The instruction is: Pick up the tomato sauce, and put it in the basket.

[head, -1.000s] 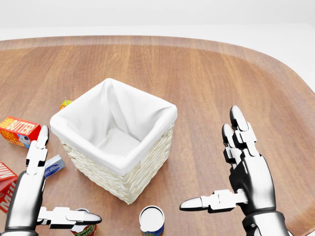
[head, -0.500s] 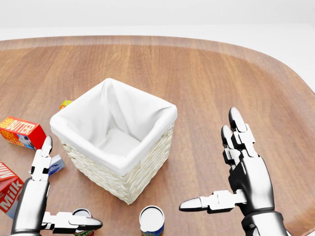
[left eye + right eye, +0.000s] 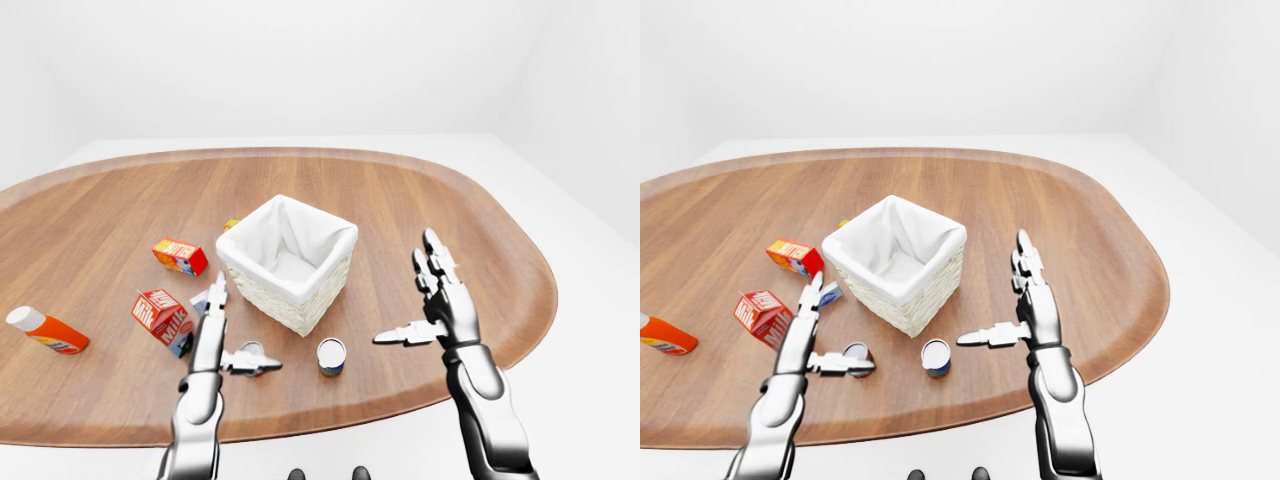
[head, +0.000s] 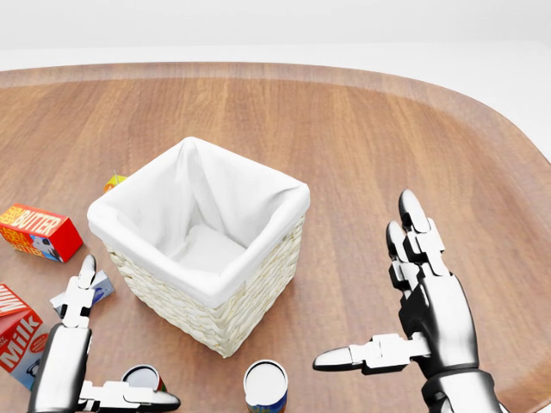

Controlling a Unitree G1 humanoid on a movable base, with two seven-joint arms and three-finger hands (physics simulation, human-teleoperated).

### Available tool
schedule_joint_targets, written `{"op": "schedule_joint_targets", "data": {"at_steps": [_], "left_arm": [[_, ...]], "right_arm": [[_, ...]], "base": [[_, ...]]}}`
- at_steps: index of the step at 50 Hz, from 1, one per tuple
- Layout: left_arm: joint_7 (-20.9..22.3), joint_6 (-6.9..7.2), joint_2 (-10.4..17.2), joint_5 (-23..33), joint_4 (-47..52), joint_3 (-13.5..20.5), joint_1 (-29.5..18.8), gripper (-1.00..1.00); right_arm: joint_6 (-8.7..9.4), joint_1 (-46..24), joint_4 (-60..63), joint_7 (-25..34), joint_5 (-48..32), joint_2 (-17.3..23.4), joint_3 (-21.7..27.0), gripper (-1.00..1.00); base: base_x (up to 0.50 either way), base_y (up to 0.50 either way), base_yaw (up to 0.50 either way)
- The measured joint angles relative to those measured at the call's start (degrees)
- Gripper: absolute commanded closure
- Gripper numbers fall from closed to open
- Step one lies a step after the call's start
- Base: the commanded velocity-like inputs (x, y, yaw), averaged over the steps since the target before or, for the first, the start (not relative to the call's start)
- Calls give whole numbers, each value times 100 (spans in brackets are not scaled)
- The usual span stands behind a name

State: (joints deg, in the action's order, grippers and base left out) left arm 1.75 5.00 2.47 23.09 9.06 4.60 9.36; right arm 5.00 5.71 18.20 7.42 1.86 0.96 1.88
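The tomato sauce can [image 4: 144,379] stands upright on the wooden worktop [image 4: 362,129], below the lower-left corner of the basket [image 4: 200,239] in the head view. The left hand [image 4: 82,361] is spread wide around it: the thumb lies across the can's lower side, the long fingers [image 4: 80,288] reach up past its left side toward the basket, and nothing is gripped. Whether the thumb touches the can cannot be told.

What shows of the can is a round silvery top with a pale rim; its label is mostly hidden by the thumb (a trace of red at the side in the right-eye view).

A second can [image 4: 265,384], blue-sided with a pale top, stands just below the basket's nearest corner, apart from both hands. The right hand [image 4: 413,318] hovers to the right of the basket, empty, fingers straight and thumb pointing left.

Left of the basket lie a milk carton [image 3: 160,311], a butter box [image 3: 180,256] and, farther out, an orange bottle [image 3: 46,330].
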Motion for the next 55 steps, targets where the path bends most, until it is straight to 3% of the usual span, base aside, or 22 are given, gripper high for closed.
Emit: {"op": "schedule_joint_targets", "data": {"at_steps": [55], "left_arm": [[-486,-17,184,89,-1546,68,-384,-100]], "right_arm": [[0,37,-14,21,-22,-4,-25,-100]], "base": [[0,0,0]]}}
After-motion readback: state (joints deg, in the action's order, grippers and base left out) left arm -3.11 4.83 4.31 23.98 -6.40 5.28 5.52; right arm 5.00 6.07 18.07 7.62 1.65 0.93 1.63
